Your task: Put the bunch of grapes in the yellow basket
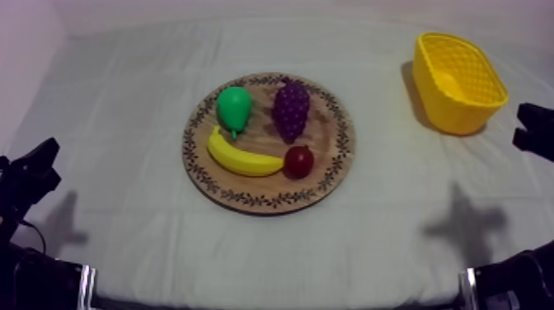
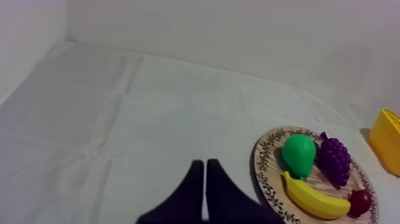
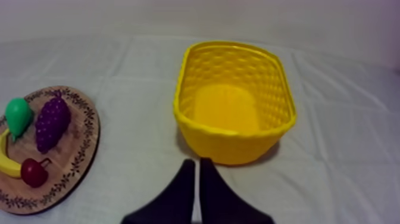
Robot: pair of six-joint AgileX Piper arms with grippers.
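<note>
- Low at the near corners of the top view sit the two arms, with the left gripper and right gripper at the bench edges, both well apart from the board. The grapes lie on the board's far half, with the pear just beside them and the red fruit close by, next to the banana. The basket stands at the right, well apart from the board. A descent with fingers spread too wide could, I judge, nudge the pear or set the red fruit rolling
- Left wrist view: the left gripper has its fingers together in a narrow wedge, holding nothing, over bare cloth. The grapes lie ahead and off to one side, beyond the pear and banana. A reach from this side would pass over both and would likely knock them
- Right wrist view: the right gripper is likewise closed to a narrow wedge and empty, just in front of the basket. The grapes lie on the board well off to the side, nearer to this arm than the pear. Swinging toward them could clip the basket wall and shove it, as it looks light. The bumpy, rounded bunch may slip out of a shallow pinch, and a release at the rim could tip it back onto the bench
</note>
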